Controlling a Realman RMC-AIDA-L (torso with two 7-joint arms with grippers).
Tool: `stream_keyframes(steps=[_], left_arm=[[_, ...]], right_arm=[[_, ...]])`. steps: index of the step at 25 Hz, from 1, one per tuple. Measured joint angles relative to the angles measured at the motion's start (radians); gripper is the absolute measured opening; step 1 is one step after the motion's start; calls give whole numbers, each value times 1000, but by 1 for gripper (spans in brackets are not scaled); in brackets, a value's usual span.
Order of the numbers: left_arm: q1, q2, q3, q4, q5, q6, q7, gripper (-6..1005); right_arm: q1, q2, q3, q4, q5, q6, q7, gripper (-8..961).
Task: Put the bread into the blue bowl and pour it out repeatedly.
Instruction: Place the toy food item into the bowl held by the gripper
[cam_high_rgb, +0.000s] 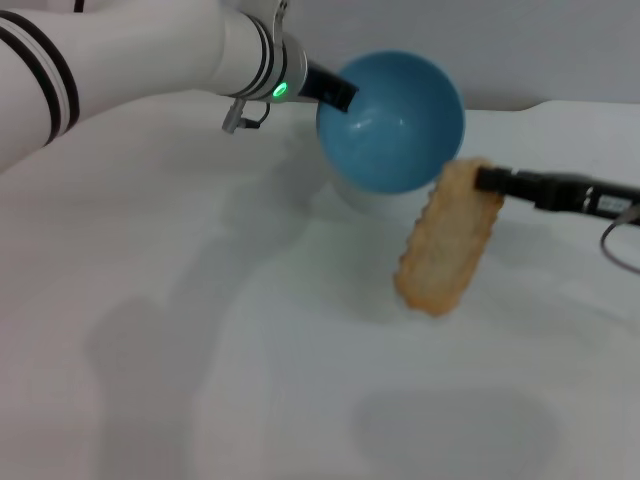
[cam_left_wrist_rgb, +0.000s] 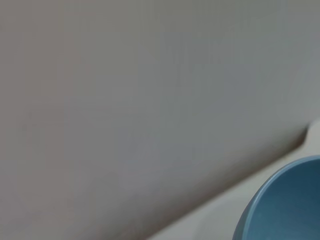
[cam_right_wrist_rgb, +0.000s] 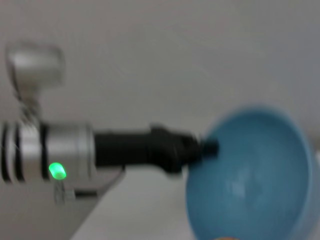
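Head view: the left pincer (cam_high_rgb: 345, 93) reaches in from the robot's left and is clamped on the rim of the bowl (cam_high_rgb: 392, 122), gripping it at the edge nearest its own wrist. The bowl is lifted clear of the surface (cam_high_rgb: 200, 330) and tipped far over, so its open mouth faces the camera; its inside is bare. The right pincer (cam_high_rgb: 483, 180) comes in from the robot's right and is closed on the upper end of the bread (cam_high_rgb: 447, 238). The bread hangs down from that pincer at a slant, tan face outward, lower end swung toward the left pincer's side and off the surface. Its gripped end sits just below the bowl's lower rim, close to it; whether they touch cannot be told. A green light (cam_high_rgb: 280, 90) glows on the left wrist just behind the pincer.

Left wrist view: only a curved part of the bowl (cam_left_wrist_rgb: 285, 205) shows in one corner, close to this arm's pincer, with a grey wall (cam_left_wrist_rgb: 150, 100) behind. The fingers themselves are out of frame.

Right wrist view: the left pincer (cam_right_wrist_rgb: 207, 147) is seen across from this arm, its dark fingers pinched on the rim of the bowl (cam_right_wrist_rgb: 250, 175), whose hollow faces the camera. The green light (cam_right_wrist_rgb: 57, 171) shows on the silver wrist behind it.
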Motion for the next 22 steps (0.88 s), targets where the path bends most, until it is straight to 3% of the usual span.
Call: stream_keyframes(steps=[6, 9, 13, 16, 19, 22], left_arm=[[-4, -6, 13, 13, -5, 113, 51, -1], [-5, -8, 68, 47, -14, 175, 47, -1], [-5, -13, 135, 88, -67, 209, 42, -2], [-5, -13, 215, 111, -122, 187, 41, -2], [-4, -13, 219, 112, -154, 168, 41, -1], [0, -11, 218, 112, -169, 154, 41, -2]], right_arm=[[0, -6, 107, -82, -9, -81, -7, 211], [-1, -8, 170, -94, -7, -97, -7, 199], [12, 1, 178, -87, -4, -84, -17, 171], [35, 19, 169, -50, -3, -37, -53, 148], [98, 17, 163, 97, -4, 56, -55, 111], [113, 19, 156, 140, -8, 104, -59, 109]])
